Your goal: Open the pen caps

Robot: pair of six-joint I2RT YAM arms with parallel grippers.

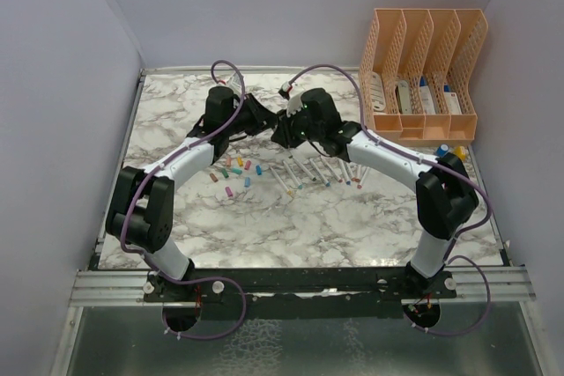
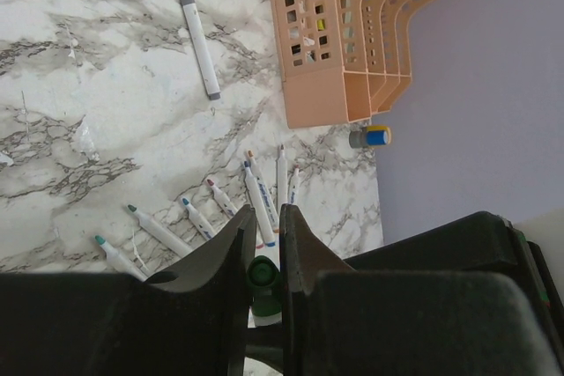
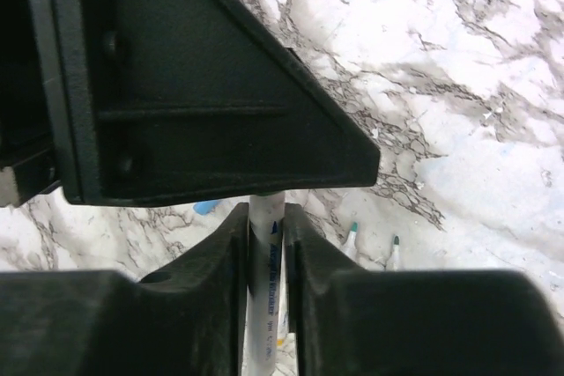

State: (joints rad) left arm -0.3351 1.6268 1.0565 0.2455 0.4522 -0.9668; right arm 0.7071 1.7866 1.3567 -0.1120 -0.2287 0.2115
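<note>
The two arms meet above the middle of the table. My left gripper [image 1: 267,124] [image 2: 263,217] is shut on a green pen cap [image 2: 262,274] wedged deep between its fingers. My right gripper [image 1: 285,134] [image 3: 266,213] is shut on the white barrel of a pen [image 3: 267,261]; the barrel runs up behind the left gripper's black body [image 3: 194,85], so where it meets the cap is hidden. Several loose pen caps [image 1: 234,169] lie on the table under the left arm. A row of uncapped pens [image 1: 310,172] [image 2: 261,199] lies below the right gripper.
A grey-capped pen [image 2: 196,33] lies alone on the marble. The peach lattice file organiser [image 1: 423,72] [image 2: 335,33] stands at the back right, with two small items, one blue and one yellow, beside it. A blue cap [image 3: 207,207] and teal-tipped pens [image 3: 352,239] lie under the right gripper.
</note>
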